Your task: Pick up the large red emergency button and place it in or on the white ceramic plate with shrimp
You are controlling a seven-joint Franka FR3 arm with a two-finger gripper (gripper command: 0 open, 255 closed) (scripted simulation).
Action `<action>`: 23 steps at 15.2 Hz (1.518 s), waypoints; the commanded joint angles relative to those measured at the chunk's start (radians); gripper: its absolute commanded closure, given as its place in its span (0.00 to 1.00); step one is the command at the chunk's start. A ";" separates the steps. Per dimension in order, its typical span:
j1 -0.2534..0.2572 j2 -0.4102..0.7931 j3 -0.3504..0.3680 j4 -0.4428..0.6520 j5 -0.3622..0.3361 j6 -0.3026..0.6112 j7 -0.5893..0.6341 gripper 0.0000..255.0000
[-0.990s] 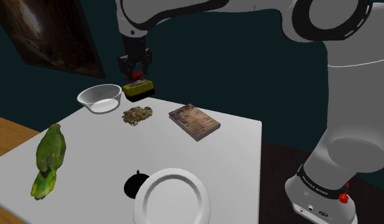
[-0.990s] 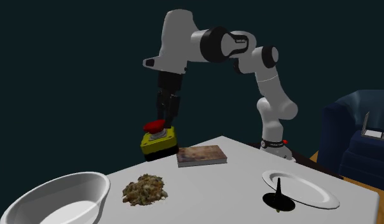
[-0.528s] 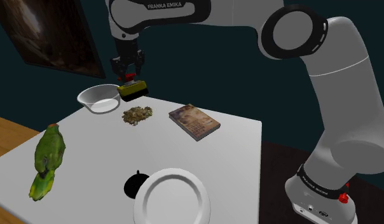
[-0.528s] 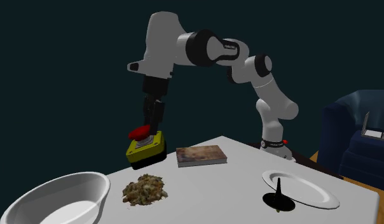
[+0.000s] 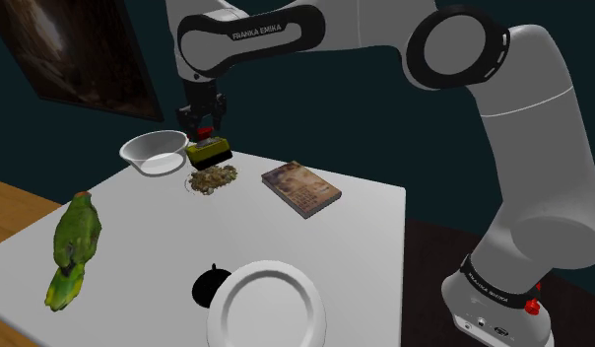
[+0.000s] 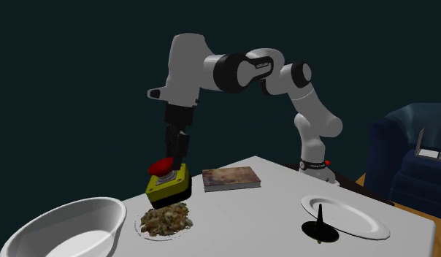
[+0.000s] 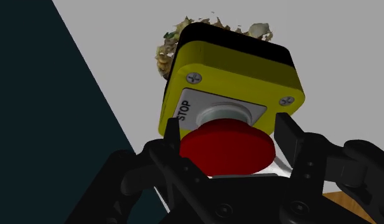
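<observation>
Now the gripper [image 6: 170, 162], clamped on the emergency stop button [image 6: 169, 187], hangs directly above the shrimp plate [image 6: 139, 227], newly arrived; lowering and release likely remain.

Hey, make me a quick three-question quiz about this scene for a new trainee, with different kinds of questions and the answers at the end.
1. True or false: the gripper is shut on the red cap of the emergency button.
2. Multiple choice: the held button hangs over which thing? A) the book B) the shrimp pile C) the empty white plate
3. Fill in the blank: near the shoulder view's left edge, a green ____ lies on the table.

Key: 1 true; 2 B; 3 parrot
</observation>
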 commanded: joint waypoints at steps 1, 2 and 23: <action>-0.005 -0.002 -0.001 -0.029 -0.002 0.028 0.005 1.00; -0.006 -0.001 -0.001 -0.041 -0.003 0.041 0.007 1.00; -0.016 -0.020 0.002 -0.085 0.000 0.065 0.012 0.00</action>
